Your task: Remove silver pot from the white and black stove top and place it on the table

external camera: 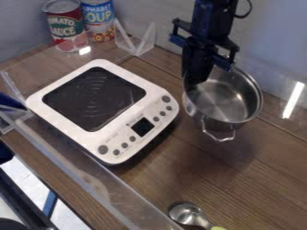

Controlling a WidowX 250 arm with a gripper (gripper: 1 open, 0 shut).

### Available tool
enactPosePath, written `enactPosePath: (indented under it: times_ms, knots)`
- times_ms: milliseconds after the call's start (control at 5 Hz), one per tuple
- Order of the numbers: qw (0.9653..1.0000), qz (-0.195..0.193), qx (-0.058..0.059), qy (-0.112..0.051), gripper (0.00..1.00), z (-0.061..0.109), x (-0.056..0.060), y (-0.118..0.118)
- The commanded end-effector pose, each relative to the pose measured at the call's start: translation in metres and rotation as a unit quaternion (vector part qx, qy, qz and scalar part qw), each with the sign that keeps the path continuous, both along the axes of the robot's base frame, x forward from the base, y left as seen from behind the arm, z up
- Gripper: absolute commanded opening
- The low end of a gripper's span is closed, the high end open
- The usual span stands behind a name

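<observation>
The silver pot (234, 99) hangs tilted just above the wooden table (246, 180), to the right of the white and black stove top (102, 103). My gripper (195, 85) comes straight down from above and is shut on the pot's left rim. A loop handle sticks out at the pot's lower edge. Nothing stands on the stove top's black plate.
Two food cans (82, 22) stand at the back left behind the stove. A small round metal object (186, 214) lies at the table's front edge. A clear wall (84, 180) runs along the front left.
</observation>
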State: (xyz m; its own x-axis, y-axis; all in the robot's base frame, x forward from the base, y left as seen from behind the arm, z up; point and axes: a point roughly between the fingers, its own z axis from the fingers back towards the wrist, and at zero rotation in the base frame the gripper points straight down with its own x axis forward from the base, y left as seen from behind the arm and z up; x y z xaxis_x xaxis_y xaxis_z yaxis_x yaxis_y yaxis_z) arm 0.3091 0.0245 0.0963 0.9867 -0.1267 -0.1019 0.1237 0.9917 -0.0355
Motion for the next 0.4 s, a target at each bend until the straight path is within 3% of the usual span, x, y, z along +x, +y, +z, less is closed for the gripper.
enactPosePath:
  times_ms: [0, 200]
  knots:
    - [0.9990, -0.006, -0.006, -0.044, 0.00, 0.020, -0.001, 0.000]
    - [0.9988, 0.006, -0.011, -0.048, 0.00, 0.014, 0.004, 0.011]
